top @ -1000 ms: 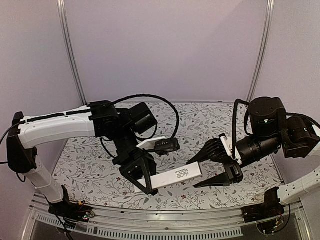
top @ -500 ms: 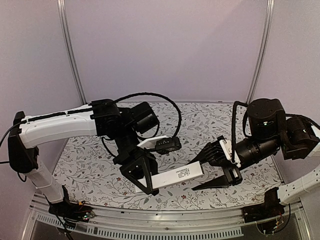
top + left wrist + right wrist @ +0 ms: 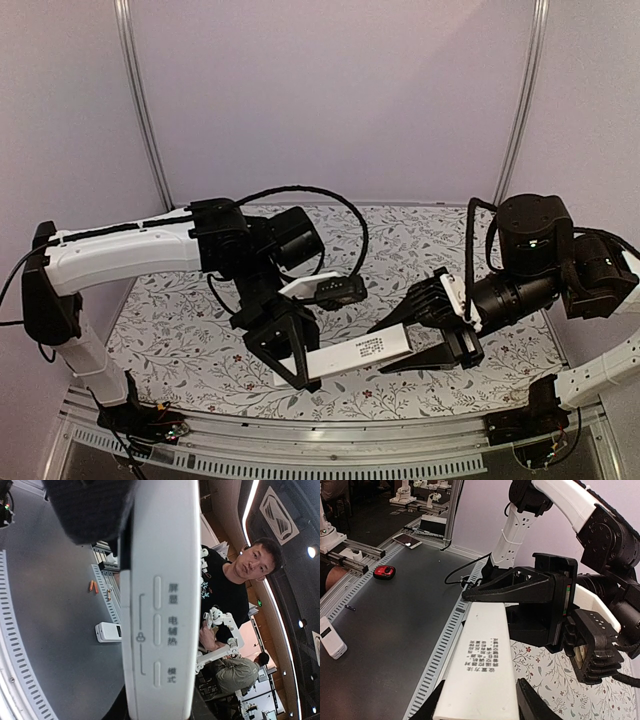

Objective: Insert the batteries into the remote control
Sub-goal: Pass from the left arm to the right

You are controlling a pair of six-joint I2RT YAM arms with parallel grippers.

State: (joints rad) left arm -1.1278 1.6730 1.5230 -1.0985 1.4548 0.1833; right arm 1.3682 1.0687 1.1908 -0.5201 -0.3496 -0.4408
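My left gripper [image 3: 297,376] is clenched on the remote control [image 3: 345,357] and holds it in the air above the floral table [image 3: 180,340], toward the 6 o'clock edge. The remote's free end points to approx. 2 o'clock. In the left wrist view the button side of the remote [image 3: 160,605] fills the pic, with my dark pad [image 3: 90,510] pressed on its edge.

What is new vs. a sec ago: my right gripper [image 3: 383,349], which comes in from 3 o'clock, has narrowed its jaws a little. They were wider around the free end; now they sit on each side of it. In the right wrist view my fingertips [image 3: 438,701] flank the labelled back of the remote [image 3: 482,675]. I cannot tell if they already pinch or are only just beside it.

For the task, I judge this is a 2-hand grip for steadying or regrasping. I see no batteries at the remote, so loading is not yet begun.
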